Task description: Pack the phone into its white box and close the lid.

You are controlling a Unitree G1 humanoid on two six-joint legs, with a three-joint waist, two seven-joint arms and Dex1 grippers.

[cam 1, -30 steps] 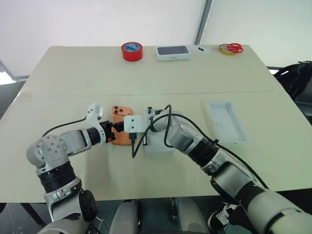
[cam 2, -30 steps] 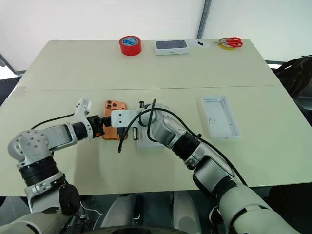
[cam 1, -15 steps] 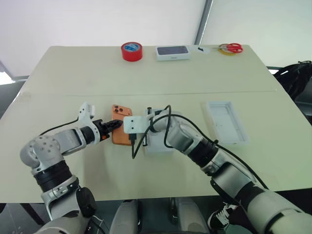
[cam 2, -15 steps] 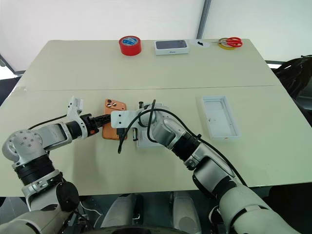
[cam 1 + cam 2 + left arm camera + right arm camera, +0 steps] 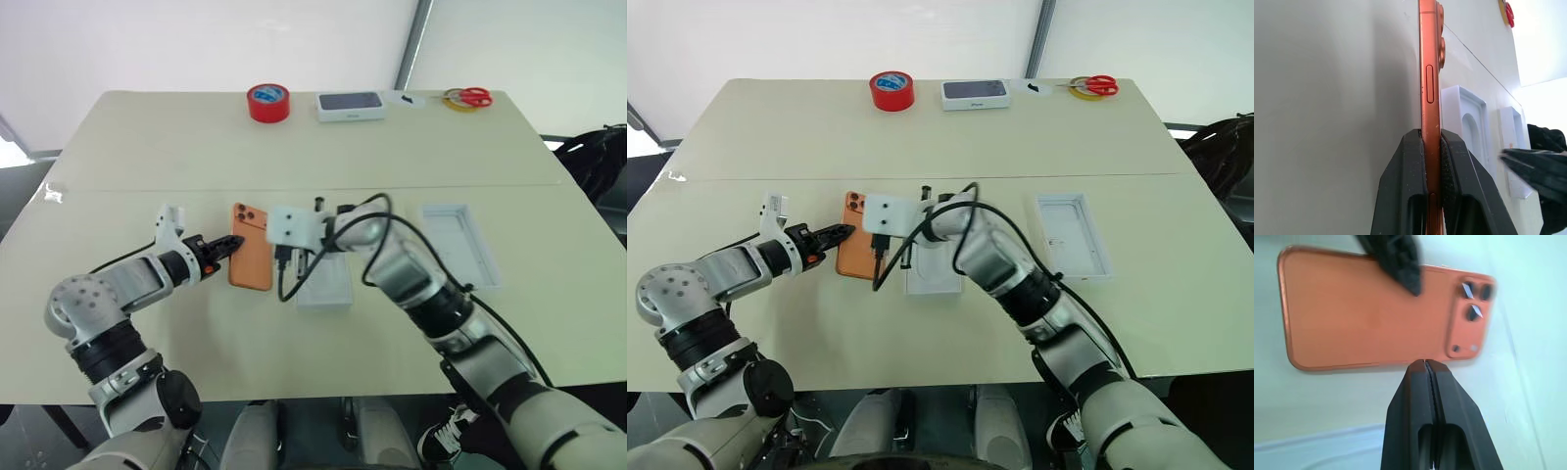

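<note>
Near the tabletop's front-left, the phone [image 5: 251, 259] is pinched at its edge by the left gripper [image 5: 1431, 161]. The right gripper [image 5: 1426, 377] is closed, empty. A level carry into the white box [image 5: 326, 284] alongside is advised.

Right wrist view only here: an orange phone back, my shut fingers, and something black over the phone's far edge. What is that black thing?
Observer: It is the left gripper. Its fingers are clamped on the phone, one on each face.
Operator: Where is the white box?
Observer: The white box is on the table beside the phone, on the side away from the left gripper, with the moulded insert in it.
Operator: And the lid?
Observer: The lid lies open side up, further to the robot's right, apart from the box.
</note>
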